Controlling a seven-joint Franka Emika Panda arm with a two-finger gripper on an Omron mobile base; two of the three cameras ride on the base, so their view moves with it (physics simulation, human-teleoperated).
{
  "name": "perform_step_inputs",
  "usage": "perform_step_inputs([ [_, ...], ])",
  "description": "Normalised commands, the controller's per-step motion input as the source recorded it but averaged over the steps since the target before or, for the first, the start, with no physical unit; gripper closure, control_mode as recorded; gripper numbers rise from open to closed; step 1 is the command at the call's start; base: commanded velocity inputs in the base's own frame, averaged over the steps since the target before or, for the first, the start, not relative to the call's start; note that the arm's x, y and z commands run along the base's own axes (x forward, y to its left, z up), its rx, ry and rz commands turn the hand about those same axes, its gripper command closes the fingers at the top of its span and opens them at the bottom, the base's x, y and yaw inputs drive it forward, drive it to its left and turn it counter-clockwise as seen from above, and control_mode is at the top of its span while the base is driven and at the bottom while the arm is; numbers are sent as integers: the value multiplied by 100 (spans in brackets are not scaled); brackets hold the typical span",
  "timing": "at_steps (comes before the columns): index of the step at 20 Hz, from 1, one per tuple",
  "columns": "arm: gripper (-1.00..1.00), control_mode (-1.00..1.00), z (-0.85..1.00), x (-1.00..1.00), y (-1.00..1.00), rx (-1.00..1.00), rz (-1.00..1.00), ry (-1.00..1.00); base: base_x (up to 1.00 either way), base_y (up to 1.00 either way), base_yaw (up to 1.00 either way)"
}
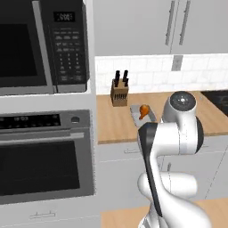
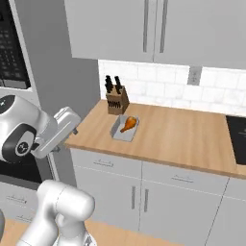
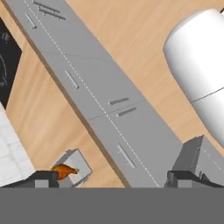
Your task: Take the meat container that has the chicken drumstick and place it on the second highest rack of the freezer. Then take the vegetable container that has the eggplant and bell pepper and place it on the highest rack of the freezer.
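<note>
Two dark fingertips (image 3: 43,178) of the end effector (image 3: 111,179) stand far apart at the bottom of the hand view, jaws wide open and holding nothing. That view looks down past them over the grey drawer fronts (image 3: 105,105) and the wooden floor. In the base views the white arm (image 1: 171,133) is folded up in front of the cabinets, short of the table.

Beyond the arm, the wooden table (image 2: 182,134) runs along the wall above grey drawers and doors. On it, a little way in from its front edge and toward its left end, sits a small shallow grey container (image 2: 125,129) with the chicken drumstick (image 2: 128,123) lying inside, orange-brown, its fat end toward the wall. In the hand view the same container shows near the left fingertip, apart from it.

Just behind the container, against the white tiled wall, stands a wooden knife block (image 1: 119,92) with black handles sticking up. At the table's far right a black cooktop (image 2: 238,137) begins.

To the left of the table is a tall column with a black oven (image 1: 44,156) below and a microwave (image 1: 42,44) above. Grey wall cupboards (image 2: 153,29) hang over the table.
</note>
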Motion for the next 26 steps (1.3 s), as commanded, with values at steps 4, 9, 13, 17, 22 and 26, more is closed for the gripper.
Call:
perform_step_inputs([
  [4,-100,100,0,0,0,0,0,0,32,-40,26],
  [9,-100,100,0,0,0,0,0,0,44,-61,1],
  [13,-100,100,0,0,0,0,0,0,66,-69,1],
  [17,-100,100,0,0,0,0,0,0,92,-12,0],
  [22,-100,-100,0,47,-35,15,22,12,20,-6,1],
  [26,-100,-100,-35,34,-9,9,63,29,0,0,0],
])
